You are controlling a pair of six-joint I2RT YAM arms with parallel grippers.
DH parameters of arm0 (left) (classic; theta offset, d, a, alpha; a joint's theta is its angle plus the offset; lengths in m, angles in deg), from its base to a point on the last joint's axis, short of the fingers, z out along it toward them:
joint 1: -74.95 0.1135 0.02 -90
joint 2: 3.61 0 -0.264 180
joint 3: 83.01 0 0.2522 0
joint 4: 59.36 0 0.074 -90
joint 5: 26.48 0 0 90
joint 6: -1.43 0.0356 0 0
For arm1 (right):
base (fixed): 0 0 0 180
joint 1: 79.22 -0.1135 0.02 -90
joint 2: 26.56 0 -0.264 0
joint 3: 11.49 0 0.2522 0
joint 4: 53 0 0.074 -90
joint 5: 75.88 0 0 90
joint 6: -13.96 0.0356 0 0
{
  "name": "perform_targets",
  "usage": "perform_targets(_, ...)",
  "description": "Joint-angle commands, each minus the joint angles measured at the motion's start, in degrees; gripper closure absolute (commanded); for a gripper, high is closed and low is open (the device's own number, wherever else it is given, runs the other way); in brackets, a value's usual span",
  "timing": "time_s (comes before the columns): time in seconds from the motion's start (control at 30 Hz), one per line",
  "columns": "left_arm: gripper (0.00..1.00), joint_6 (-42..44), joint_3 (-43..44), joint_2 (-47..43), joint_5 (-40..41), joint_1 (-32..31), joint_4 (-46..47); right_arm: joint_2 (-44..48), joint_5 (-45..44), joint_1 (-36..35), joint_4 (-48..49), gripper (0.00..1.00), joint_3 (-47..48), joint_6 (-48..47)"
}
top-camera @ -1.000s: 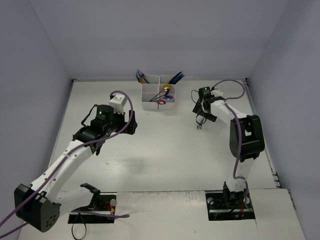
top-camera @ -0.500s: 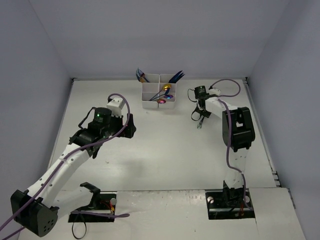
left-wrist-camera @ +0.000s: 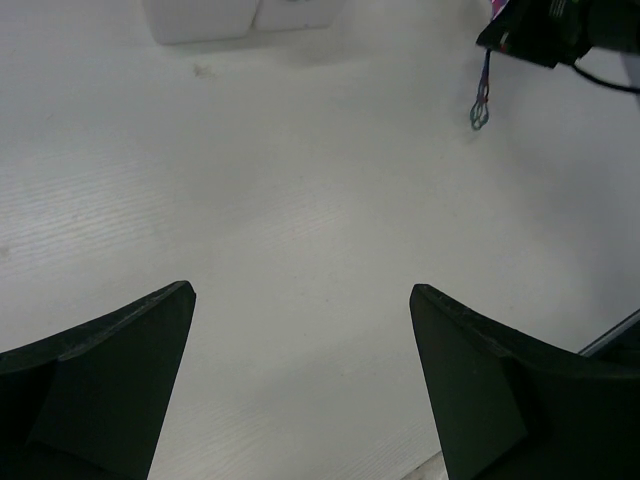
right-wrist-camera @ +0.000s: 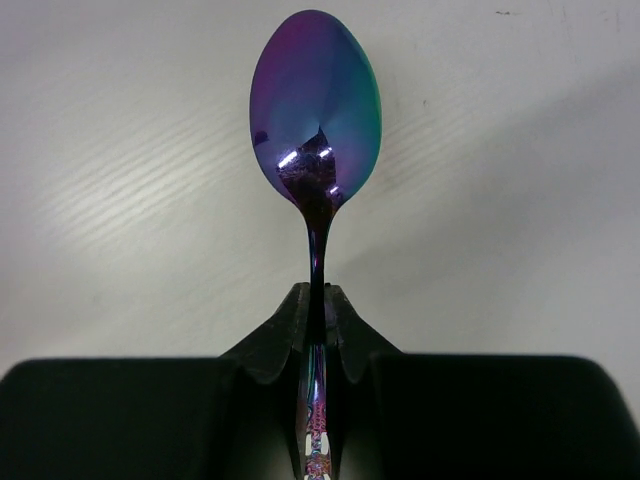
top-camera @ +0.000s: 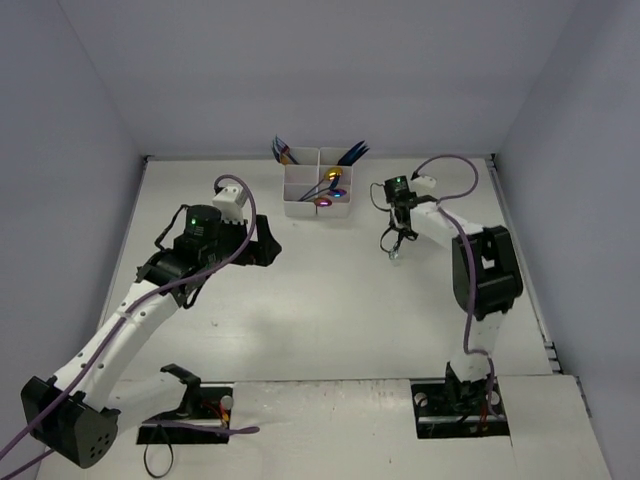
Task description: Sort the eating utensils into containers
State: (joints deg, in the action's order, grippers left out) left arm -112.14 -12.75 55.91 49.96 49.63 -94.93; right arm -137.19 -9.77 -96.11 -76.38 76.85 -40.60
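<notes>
Well, your right gripper [right-wrist-camera: 315,302] has its two fingers clenched on the handle of an iridescent purple-rainbow spoon [right-wrist-camera: 315,110]; in the right wrist view the handle runs straight out from between the pads, with the bowl standing ahead of them over the white table [top-camera: 330,300]. From above, you can see that spoon's handle end showing below the gripper, to the right of the containers [top-camera: 300,208] and apart from them; whether the bowl touches the table cannot be told. The left wrist view catches the same spoon [left-wrist-camera: 481,100] dangling in its upper right corner, with the front wall of the containers [left-wrist-camera: 245,18] at the top edge.

Your left gripper [left-wrist-camera: 300,290] is released, its dark fingers [left-wrist-camera: 120,350] spread wide with only bare table between them; from above it sits left of the table's middle, well apart from the spoon.

Inside the containers, blue utensils [top-camera: 352,155] lean out of the rear compartments; a gold spoon [top-camera: 333,177] and a purple one [top-camera: 325,203] lie in compartments nearer the front.
</notes>
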Motion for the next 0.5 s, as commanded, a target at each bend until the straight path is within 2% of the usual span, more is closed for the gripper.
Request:
perform_targets(0.0, 0.13, -4.4, 8.6, 4.2, -7.6, 0.4, 8.1, 17.5, 3.9, -3.5, 7.9, 1.00, -6.2, -8.1)
perform_targets(0.07, 0.13, -6.5, 11.6, 6.9, -9.9, 0.2, 9.9, 24.2, 7.7, -4.5, 12.1, 1.00, -9.4, -12.9)
perform_targets(0.17, 0.13, -10.4, 14.2, 9.9, -13.5, -0.2, 13.9, 33.8, 18.3, -5.8, 17.9, 1.00, -15.3, -19.1)
perform_targets(0.33, 0.13, -16.2, 18.2, 14.4, -16.4, -2.5, 21.1, 42.8, 33.4, -8.0, 21.9, 1.00, -19.6, -25.4)
perform_targets(0.47, 0.13, -16.8, 22.8, 18.1, -17.2, -5.9, 23.8, 45.3, 38.9, -9.2, 22.5, 1.00, -19.6, -26.7)
